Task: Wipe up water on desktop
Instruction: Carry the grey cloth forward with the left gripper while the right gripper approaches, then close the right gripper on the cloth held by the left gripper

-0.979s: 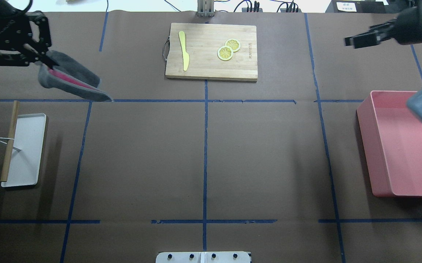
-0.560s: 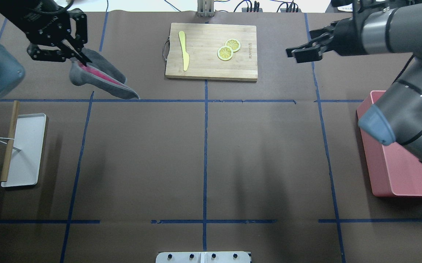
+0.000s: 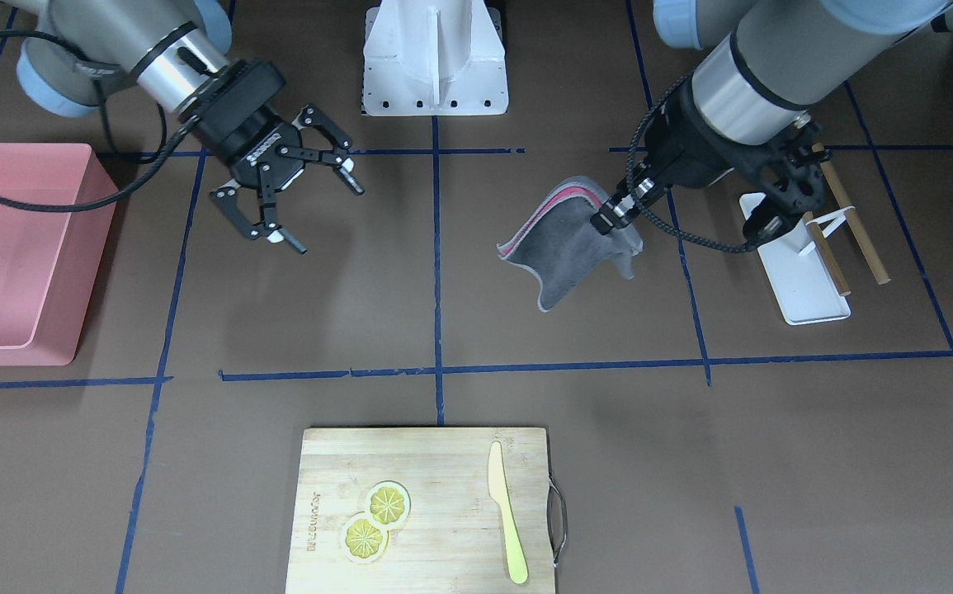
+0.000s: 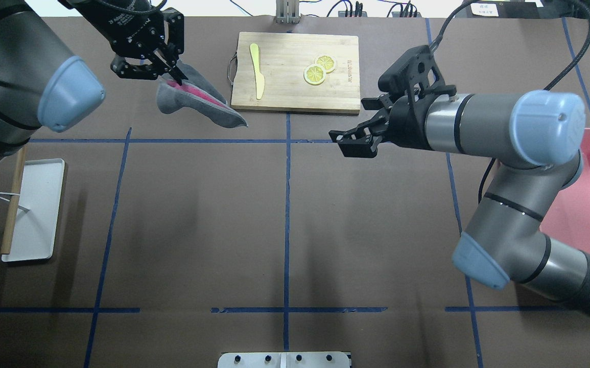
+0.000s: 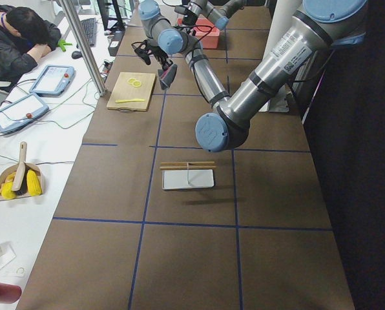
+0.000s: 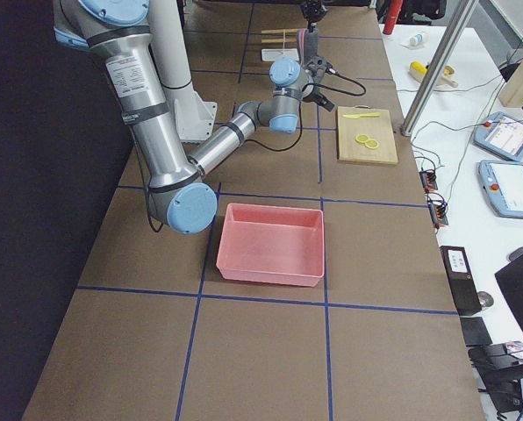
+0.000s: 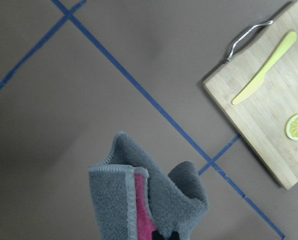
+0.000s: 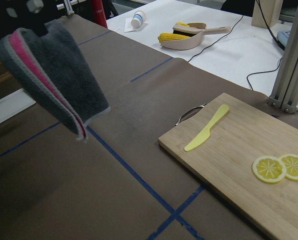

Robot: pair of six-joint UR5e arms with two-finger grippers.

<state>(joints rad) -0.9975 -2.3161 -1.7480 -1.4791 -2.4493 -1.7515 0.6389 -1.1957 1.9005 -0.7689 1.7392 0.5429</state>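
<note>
The left gripper [image 4: 174, 79] is pinching a folded grey-and-pink cloth [image 4: 208, 107], dangling it above the far-left desktop [image 4: 197, 230] near the cutting board [image 4: 295, 71]. The right gripper [image 3: 321, 213] is hanging spread and empty. Wiping seems not yet begun. No water is showing anywhere.

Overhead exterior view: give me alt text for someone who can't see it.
The left gripper holds a grey and pink cloth above the desktop, beside a cutting board. The right gripper hangs open on the board's other side.
</note>
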